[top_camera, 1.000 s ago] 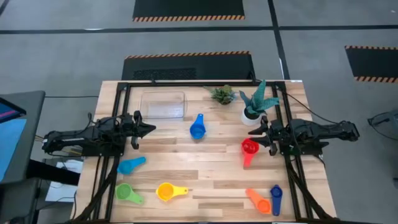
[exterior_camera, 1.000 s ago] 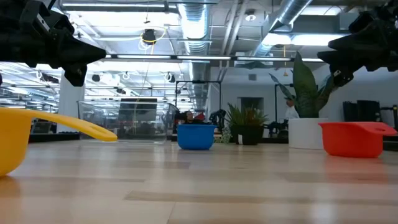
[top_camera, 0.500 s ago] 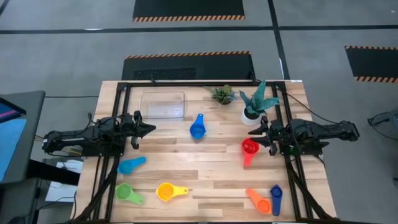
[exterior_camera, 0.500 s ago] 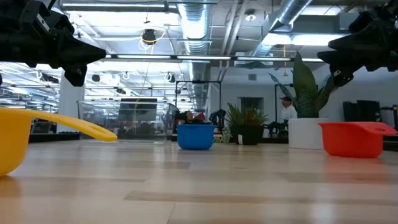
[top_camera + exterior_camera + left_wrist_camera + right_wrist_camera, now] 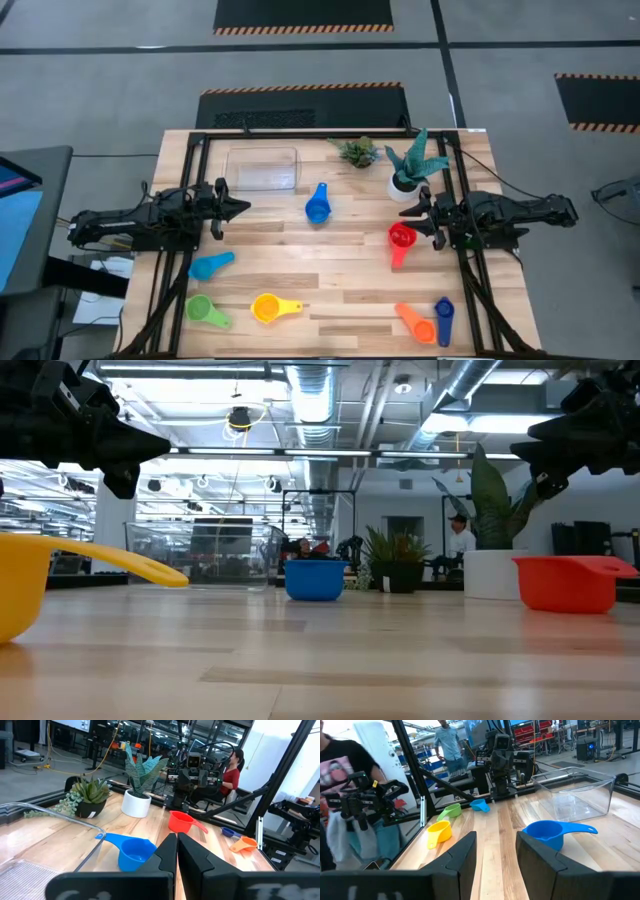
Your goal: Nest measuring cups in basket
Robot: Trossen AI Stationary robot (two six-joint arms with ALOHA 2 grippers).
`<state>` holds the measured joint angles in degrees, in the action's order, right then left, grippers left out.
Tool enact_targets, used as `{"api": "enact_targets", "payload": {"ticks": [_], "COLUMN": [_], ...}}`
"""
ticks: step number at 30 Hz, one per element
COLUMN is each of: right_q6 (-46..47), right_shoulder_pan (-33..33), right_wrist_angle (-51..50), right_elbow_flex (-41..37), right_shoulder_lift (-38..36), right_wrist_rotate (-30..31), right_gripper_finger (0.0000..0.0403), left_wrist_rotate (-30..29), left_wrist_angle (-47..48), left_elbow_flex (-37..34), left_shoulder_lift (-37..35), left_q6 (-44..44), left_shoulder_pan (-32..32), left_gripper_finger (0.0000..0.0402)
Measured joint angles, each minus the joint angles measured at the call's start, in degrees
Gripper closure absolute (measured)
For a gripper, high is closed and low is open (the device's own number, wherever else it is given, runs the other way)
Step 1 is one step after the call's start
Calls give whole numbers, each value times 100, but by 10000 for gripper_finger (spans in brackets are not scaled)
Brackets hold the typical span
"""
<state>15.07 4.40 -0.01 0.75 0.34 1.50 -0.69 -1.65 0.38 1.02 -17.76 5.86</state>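
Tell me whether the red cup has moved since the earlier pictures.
No. The red cup sits in the same spot just below the white plant pot in the high view.

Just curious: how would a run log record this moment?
stage: not started | cups: scattered on table | basket: empty | left gripper: shut | right gripper: open

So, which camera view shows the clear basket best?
The right wrist view: the basket stands whole, walls clear. High view shows its outline from above; low view a faint far box; left wrist view only a corner.
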Motion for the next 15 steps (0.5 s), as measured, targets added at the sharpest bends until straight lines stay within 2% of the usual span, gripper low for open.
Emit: {"api": "enact_targets", "payload": {"ticks": [10, 15], "right_q6": [0, -1], "right_shoulder_pan": [0, -2], "right_wrist_angle": [2, 0], "right_elbow_flex": [0, 2], "right_shoulder_lift": [2, 0], "right_wrist_rotate": [0, 0], "right_gripper_finger": [239, 239], "left_wrist_rotate": [-32, -759], "left_wrist_angle": [-9, -319], "left_elbow_flex": [0, -2], "left_shoulder_lift": [0, 0], "left_q6": [1, -350], "left_shoulder_pan": [1, 1], "left_gripper_finger": [401, 401]}}
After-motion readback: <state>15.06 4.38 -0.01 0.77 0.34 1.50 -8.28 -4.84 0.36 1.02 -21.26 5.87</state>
